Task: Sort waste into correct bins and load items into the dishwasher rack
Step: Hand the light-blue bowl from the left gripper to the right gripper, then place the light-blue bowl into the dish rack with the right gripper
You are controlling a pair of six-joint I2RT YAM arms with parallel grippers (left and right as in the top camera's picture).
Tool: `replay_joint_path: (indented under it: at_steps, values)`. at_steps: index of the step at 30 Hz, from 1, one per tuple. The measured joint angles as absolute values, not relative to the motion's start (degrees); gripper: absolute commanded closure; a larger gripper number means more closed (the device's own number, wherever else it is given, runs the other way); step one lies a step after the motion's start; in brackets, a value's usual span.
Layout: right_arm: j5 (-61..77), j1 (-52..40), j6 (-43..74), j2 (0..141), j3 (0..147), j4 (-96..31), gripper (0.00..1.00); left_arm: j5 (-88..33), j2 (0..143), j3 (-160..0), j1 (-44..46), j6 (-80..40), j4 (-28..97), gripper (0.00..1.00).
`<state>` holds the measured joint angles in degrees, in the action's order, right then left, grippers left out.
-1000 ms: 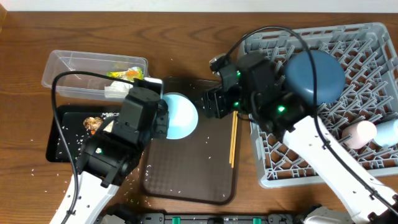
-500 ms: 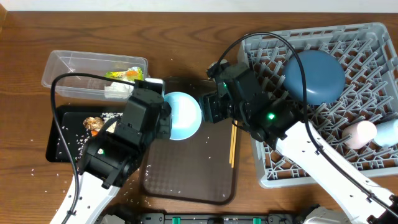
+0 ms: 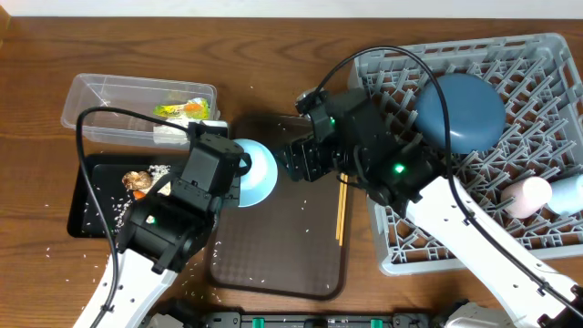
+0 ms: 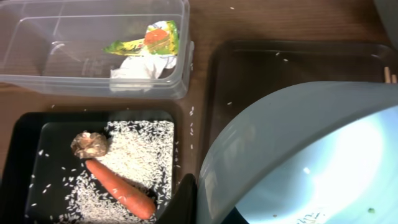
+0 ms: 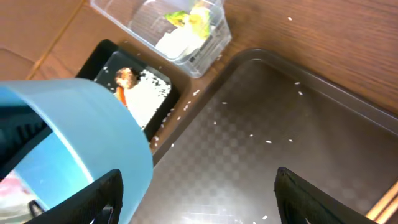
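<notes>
Left gripper [image 3: 234, 174] clamped on the rim of the light-blue cup [image 3: 260, 170], held tilted over the brown tray [image 3: 282, 251]; right gripper [image 3: 297, 160] spread wide, empty, just beside it; cup probably light, rigid, slippery; grip the free rim.

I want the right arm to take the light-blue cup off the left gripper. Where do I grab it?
Probably the free rim and wall facing the right gripper, approached sideways from the dishwasher rack side. The left gripper pinches the opposite edge, and the light-blue cup is tipped on its side, so that edge looks clear.
</notes>
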<state>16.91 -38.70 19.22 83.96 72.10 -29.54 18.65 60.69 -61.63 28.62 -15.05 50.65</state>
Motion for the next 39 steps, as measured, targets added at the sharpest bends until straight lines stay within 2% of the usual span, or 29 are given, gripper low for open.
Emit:
replay_joint_path:
  at_steps: [13,16,23,25,29,31,32,33,34,39]
  values:
    - [23.92,-38.59,15.84,83.94,72.1,-30.09,0.3,22.41,63.44,-61.63,28.62,-15.07,50.17,0.94]
    - [23.83,-38.83,15.46,83.94,72.1,-31.31,0.41,20.21,63.4,-61.63,28.62,-15.07,47.88,0.94]
    - [20.23,-39.62,14.92,85.27,72.1,-30.3,0.53,14.41,62.89,-61.63,28.62,-15.18,46.57,0.94]
    - [19.59,-39.62,14.61,85.93,72.1,-29.26,0.62,12.69,62.83,-61.63,28.62,-15.4,46.24,0.94]
    - [18.98,-39.79,14.31,86.39,72.1,-28.75,0.99,9.93,62.83,-61.63,28.62,-16.21,44.91,0.94]
    - [16.12,-39.81,14.63,86.65,72.1,-29.08,0.99,9.1,62.54,-61.63,28.62,-16.49,44.66,0.94]
    - [15.49,-39.83,14.63,86.89,72.1,-29.15,0.99,9.02,62.46,-61.65,28.91,-16.56,44.66,0.89]
    - [14.87,-39.83,14.66,86.96,72.1,-29.36,0.99,8.95,62.46,-61.65,28.97,-16.56,44.75,0.77]
    - [13.72,-40.01,14.7,86.96,72.1,-29.69,0.99,8.36,62.48,-61.65,28.95,-16.6,44.53,0.7]
    - [5.91,-40.1,16.29,85.67,72.1,-34.72,0.99,6.11,62.41,-61.65,29.12,-17.04,43.46,0.56]
